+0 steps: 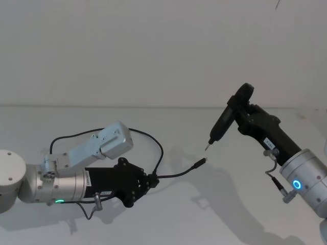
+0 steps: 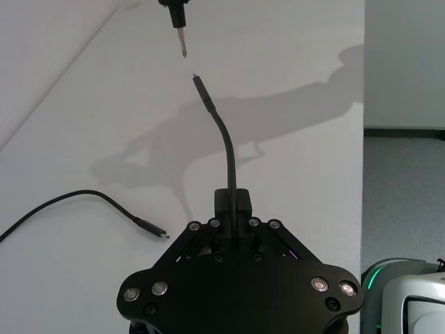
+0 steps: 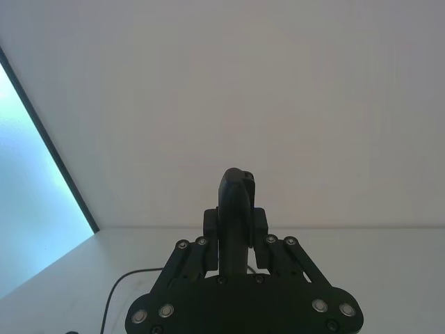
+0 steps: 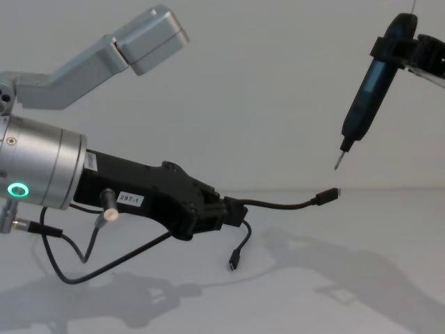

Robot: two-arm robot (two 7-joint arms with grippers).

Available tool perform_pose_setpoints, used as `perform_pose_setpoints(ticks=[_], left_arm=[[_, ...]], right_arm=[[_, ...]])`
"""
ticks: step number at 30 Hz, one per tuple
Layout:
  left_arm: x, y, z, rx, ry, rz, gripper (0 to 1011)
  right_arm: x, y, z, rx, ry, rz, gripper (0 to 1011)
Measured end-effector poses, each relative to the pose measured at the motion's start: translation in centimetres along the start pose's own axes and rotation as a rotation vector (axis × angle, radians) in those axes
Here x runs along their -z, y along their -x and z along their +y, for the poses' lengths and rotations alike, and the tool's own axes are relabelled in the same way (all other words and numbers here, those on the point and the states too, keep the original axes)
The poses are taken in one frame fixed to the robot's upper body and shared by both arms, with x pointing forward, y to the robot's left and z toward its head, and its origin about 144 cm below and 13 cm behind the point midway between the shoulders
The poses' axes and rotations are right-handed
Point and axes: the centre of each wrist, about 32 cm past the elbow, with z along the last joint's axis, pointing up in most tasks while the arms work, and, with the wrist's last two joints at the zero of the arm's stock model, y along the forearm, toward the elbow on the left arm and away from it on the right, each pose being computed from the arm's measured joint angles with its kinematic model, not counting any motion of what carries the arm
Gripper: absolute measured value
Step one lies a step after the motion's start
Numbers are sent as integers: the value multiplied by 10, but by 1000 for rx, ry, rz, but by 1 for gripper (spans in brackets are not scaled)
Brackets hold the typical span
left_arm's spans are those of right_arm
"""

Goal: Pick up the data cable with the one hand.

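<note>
My left gripper (image 1: 153, 179) (image 2: 231, 202) (image 4: 233, 212) is shut on the data cable (image 1: 176, 174) (image 2: 227, 142) (image 4: 285, 204), a thin black cable, a short way back from one plug. That plug (image 1: 200, 163) (image 4: 327, 196) sticks out in the air, above the white table. The rest of the cable loops back behind the left arm, and its other plug (image 2: 149, 228) (image 4: 235, 261) hangs near the table. My right gripper (image 1: 244, 115) (image 3: 236, 216) is shut on a slim black pen-shaped tool (image 1: 219, 125) (image 4: 361, 104). The tool's metal tip (image 2: 181, 35) hovers just beyond the held plug.
The white table (image 1: 168, 219) runs back to a plain white wall. In the left wrist view the table's edge (image 2: 363, 160) drops off to a grey floor. A grey camera bracket (image 1: 102, 142) rides above the left wrist.
</note>
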Motion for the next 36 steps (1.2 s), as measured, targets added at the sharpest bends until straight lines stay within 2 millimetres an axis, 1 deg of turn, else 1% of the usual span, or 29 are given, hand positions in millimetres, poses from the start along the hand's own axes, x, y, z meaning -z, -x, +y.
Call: perform_pose_setpoints(ticks=[36], left_arm=[[0,0,0,0,0,0,38]], right_arm=[[10,0,1,16,16,-43,279]])
